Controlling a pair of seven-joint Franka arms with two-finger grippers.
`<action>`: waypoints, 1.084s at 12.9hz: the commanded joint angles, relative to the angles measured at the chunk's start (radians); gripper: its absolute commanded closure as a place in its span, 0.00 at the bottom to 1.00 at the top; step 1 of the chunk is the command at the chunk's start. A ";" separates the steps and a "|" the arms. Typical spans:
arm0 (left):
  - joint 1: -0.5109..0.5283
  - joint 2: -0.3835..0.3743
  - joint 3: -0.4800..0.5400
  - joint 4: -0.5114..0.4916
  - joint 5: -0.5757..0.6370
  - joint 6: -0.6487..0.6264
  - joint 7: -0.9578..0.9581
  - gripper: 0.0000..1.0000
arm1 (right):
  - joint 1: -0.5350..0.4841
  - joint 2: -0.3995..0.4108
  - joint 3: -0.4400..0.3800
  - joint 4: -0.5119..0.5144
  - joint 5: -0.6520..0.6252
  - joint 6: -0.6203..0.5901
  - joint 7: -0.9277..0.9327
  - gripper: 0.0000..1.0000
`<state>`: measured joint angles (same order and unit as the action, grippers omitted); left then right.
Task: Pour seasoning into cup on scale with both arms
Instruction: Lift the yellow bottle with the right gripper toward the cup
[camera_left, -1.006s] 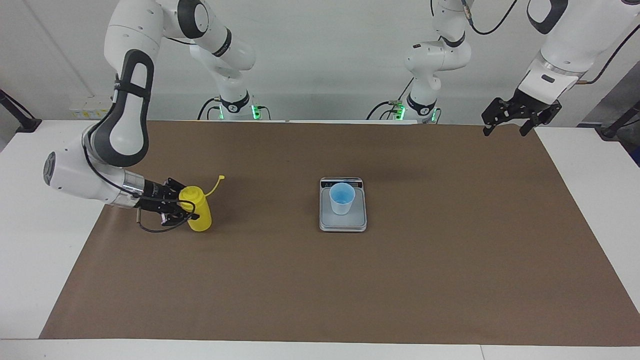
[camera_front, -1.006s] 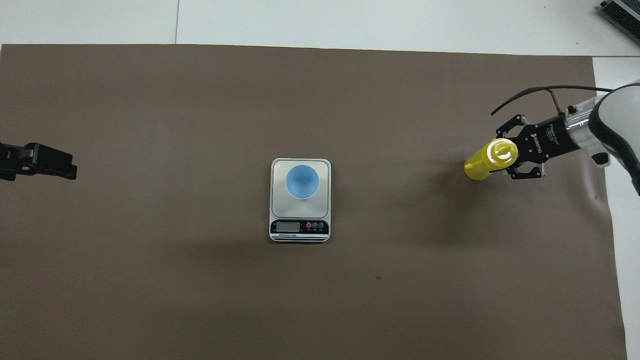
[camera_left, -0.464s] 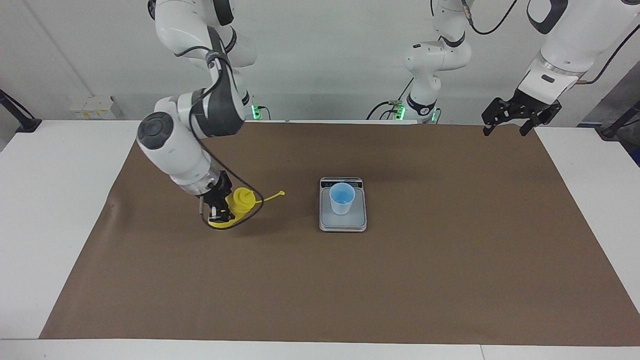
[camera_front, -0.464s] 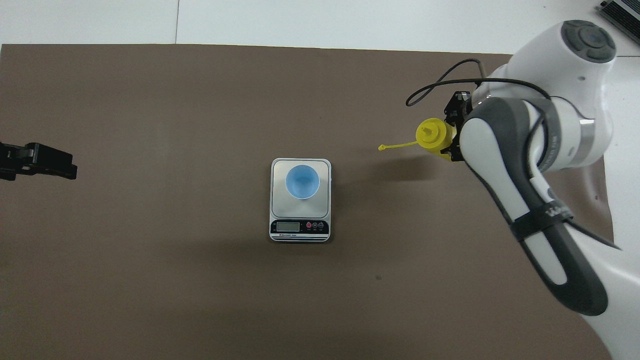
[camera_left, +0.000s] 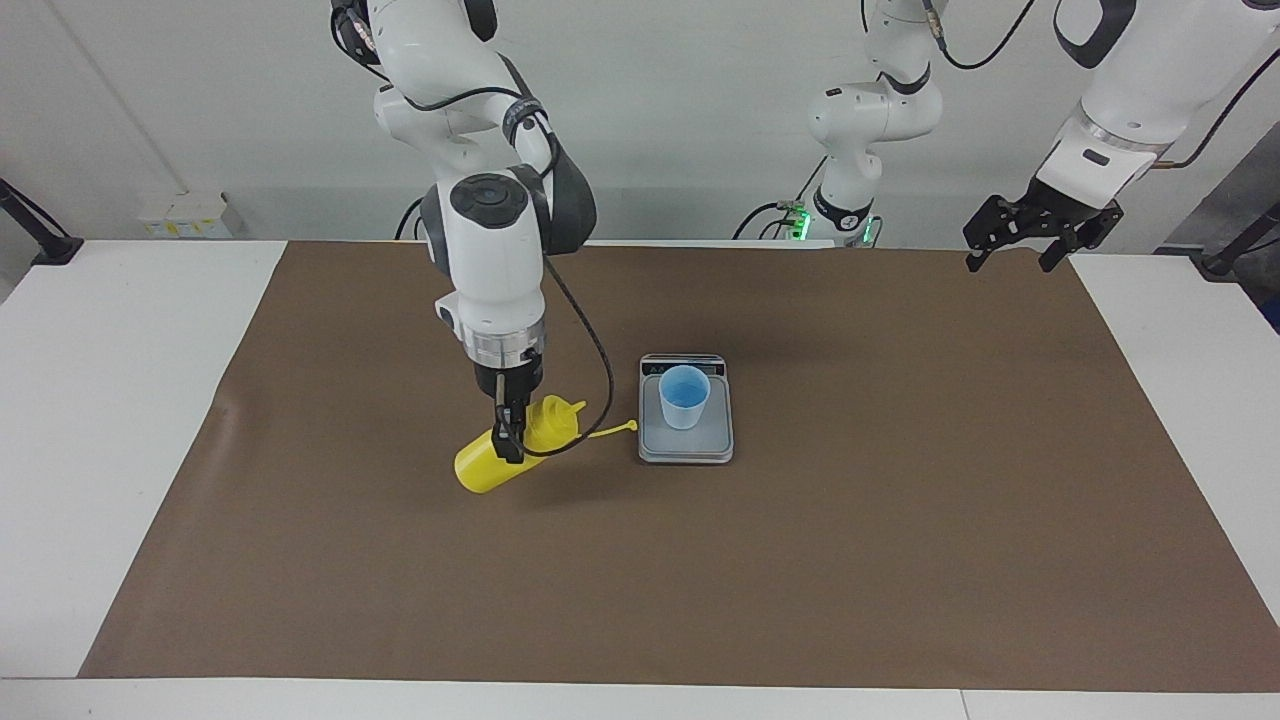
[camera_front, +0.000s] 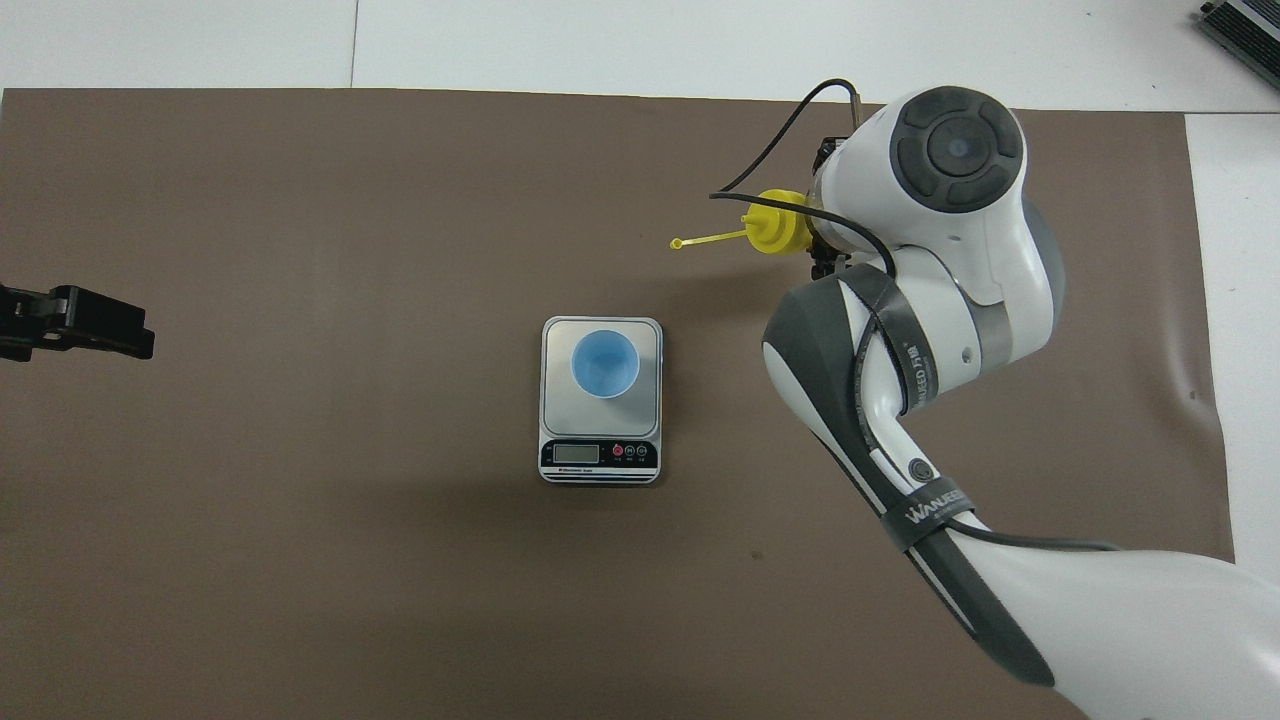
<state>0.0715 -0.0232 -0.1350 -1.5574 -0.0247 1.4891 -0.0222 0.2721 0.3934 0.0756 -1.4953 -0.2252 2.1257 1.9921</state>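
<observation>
Facing view: the seasoning (camera_left: 500, 455), clamped tilted in the right gripper (camera_left: 511, 440), has been carried from the bench's end to just beside the scale (camera_left: 686, 437); pouring into the cup (camera_left: 684, 396) is near, while the left gripper (camera_left: 1040, 238) waits spread wide.

My right arm reaches out over the worktop, forearm and wrist pointing straight down, and its claw (camera_left: 512, 432) is clamped tight on the tilted yellow squeeze bottle (camera_left: 487, 466). My left arm waits raised at its own end, claw (camera_left: 1040, 232) spread wide.
</observation>
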 joint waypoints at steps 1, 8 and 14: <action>0.010 -0.015 -0.006 -0.015 0.014 -0.010 -0.010 0.00 | 0.027 0.010 -0.003 -0.006 -0.115 0.136 0.037 1.00; 0.010 -0.014 -0.006 -0.015 0.014 -0.010 -0.010 0.00 | 0.079 -0.031 -0.003 -0.222 -0.268 0.521 0.134 1.00; 0.010 -0.015 -0.006 -0.015 0.014 -0.010 -0.010 0.00 | 0.082 -0.070 -0.003 -0.342 -0.626 0.665 0.169 1.00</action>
<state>0.0715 -0.0232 -0.1350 -1.5574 -0.0247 1.4889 -0.0223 0.3514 0.3752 0.0750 -1.7958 -0.7664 2.7609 2.1232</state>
